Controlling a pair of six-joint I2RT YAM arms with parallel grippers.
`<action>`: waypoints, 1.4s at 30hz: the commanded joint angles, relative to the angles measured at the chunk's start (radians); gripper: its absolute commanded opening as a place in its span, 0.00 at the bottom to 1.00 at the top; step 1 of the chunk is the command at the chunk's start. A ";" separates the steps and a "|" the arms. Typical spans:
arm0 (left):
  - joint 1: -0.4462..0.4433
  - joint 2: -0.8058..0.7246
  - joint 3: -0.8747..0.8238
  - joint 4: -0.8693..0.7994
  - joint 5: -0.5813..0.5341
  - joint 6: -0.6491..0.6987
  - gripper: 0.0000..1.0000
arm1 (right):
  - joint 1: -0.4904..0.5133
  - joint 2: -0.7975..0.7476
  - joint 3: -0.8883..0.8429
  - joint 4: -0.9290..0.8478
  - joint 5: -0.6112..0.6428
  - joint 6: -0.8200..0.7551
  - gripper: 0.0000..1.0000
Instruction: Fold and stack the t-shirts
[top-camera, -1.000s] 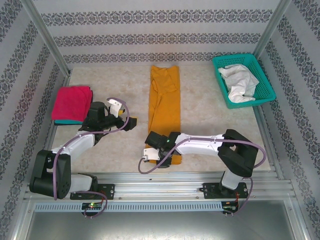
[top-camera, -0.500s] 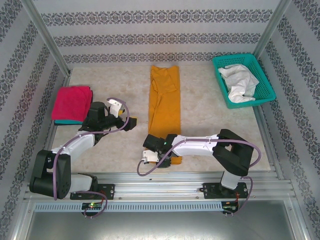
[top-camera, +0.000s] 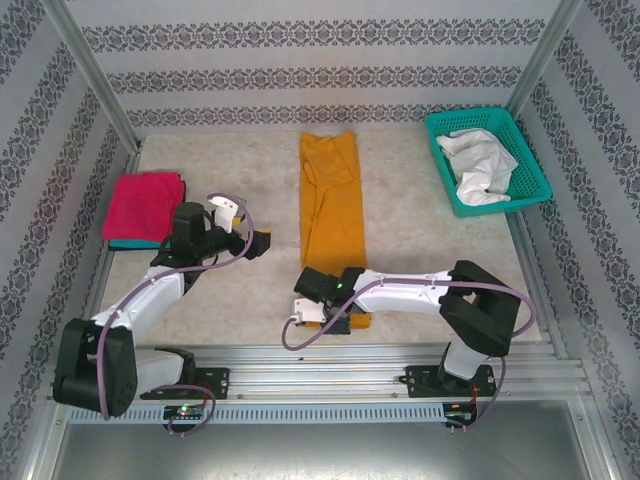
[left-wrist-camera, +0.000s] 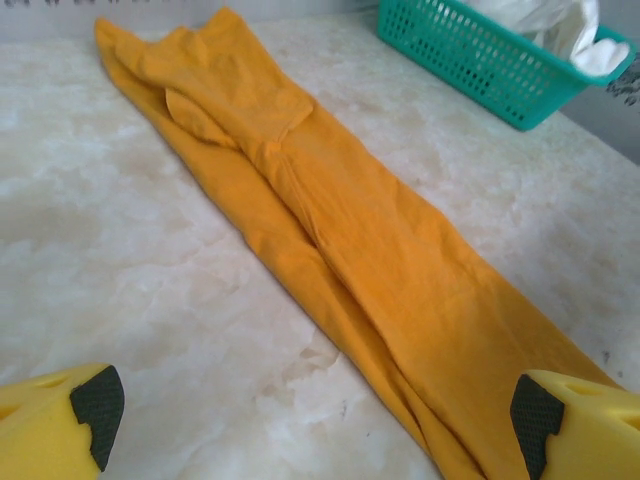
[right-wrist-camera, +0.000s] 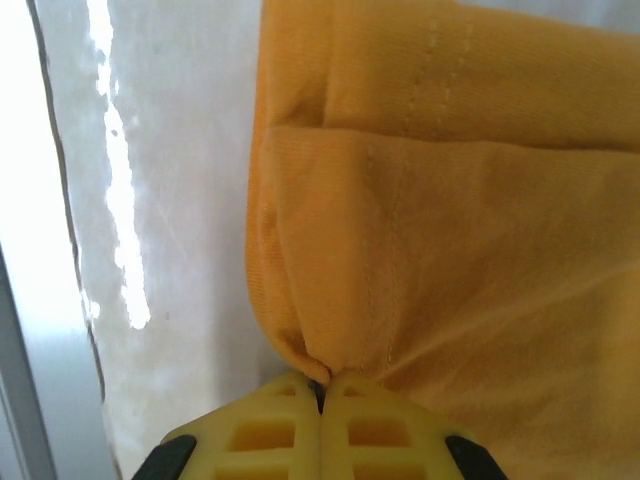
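We see a long orange shirt (top-camera: 333, 215) lying down the middle of the table (top-camera: 420, 230). It is folded into a thin strip that runs from the far side to the near edge.

Our right gripper (top-camera: 336, 318) sits at the near end of the strip. In the right wrist view its two yellow fingers (right-wrist-camera: 380, 420) are pressed tight together. A corner of the orange cloth is pinched between the tips, and the cloth puckers there.

Our left gripper (top-camera: 262, 243) is to the left of the orange shirt and apart from it. Its fingers stand wide apart and hold nothing.

A pink shirt (top-camera: 145, 203) lies folded at the left edge of the table. It rests on a teal shirt (top-camera: 135, 243), whose edge peeks out at the near side.

A green basket (top-camera: 440, 170) sits in the far right corner with a white cloth (top-camera: 478, 165) inside.
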 joint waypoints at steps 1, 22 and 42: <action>0.016 -0.076 0.104 -0.215 -0.010 0.060 1.00 | -0.032 -0.079 -0.005 -0.063 -0.016 -0.004 0.00; 0.015 -0.274 0.155 -0.741 0.007 0.384 1.00 | -0.322 0.043 0.356 -0.161 0.021 -0.287 0.00; 0.015 -0.251 0.162 -0.740 0.053 0.387 1.00 | -0.488 0.316 0.728 -0.123 0.063 -0.394 0.00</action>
